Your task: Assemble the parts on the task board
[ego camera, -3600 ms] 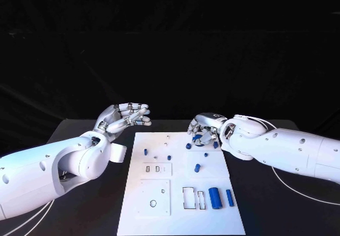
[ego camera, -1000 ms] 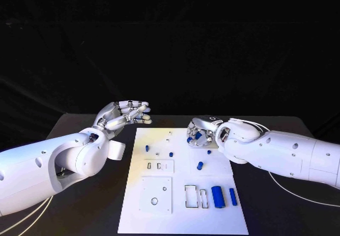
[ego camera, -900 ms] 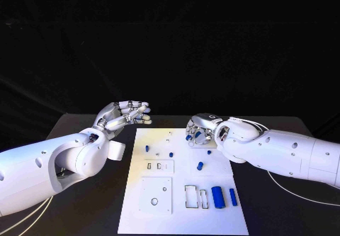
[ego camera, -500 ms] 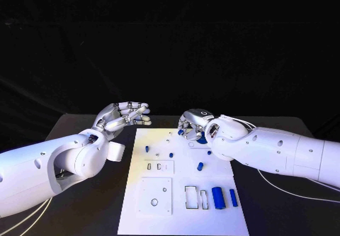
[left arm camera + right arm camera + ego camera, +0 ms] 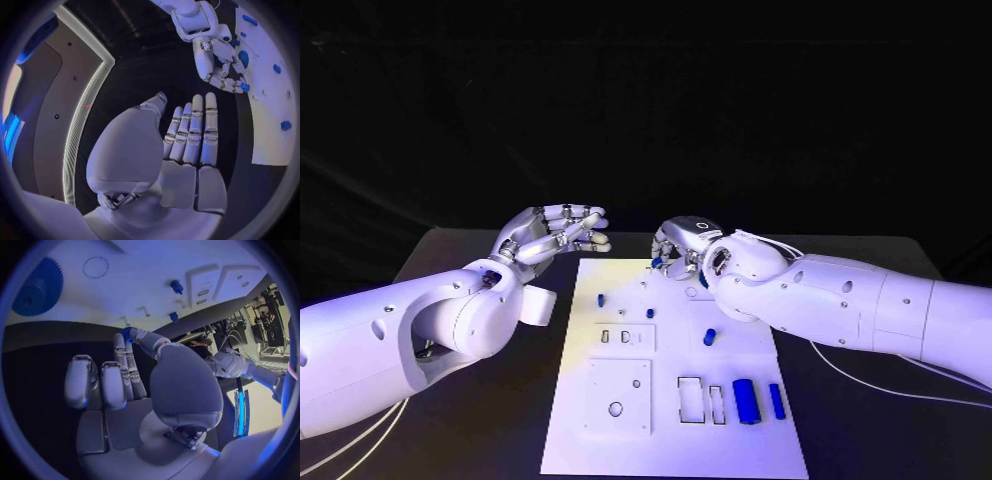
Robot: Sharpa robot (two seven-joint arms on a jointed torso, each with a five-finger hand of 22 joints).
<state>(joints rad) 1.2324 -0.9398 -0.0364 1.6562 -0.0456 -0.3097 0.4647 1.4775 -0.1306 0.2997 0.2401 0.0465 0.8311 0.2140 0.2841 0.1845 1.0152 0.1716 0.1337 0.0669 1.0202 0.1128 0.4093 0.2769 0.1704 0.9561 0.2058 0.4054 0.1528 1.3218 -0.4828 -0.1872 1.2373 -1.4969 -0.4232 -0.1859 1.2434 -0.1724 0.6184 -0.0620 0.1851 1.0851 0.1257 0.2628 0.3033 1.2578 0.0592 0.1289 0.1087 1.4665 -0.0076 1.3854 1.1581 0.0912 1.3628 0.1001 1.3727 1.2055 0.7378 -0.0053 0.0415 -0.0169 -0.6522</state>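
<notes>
In the head view, the task board point(image 5: 672, 370) is lying on the surface, with blue parts point(image 5: 743, 400) loose around 5 o'clock; I judge much is left. The right hand point(image 5: 679, 245) is pinching a small blue peg point(image 5: 656, 263) at 12 o'clock.

In the left wrist view, the left hand point(image 5: 187, 135) is holding nothing, fingers loosely extended.

In the right wrist view, the peg is sitting at the fingertips point(image 5: 127, 334) near the board's edge.

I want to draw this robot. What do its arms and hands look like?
Both arms are fat, smooth and white, with little round dark dots on the shells. A thin white cable loops under the right arm. The left hand and right hand are shiny silver metal with pale fingertips.
</notes>
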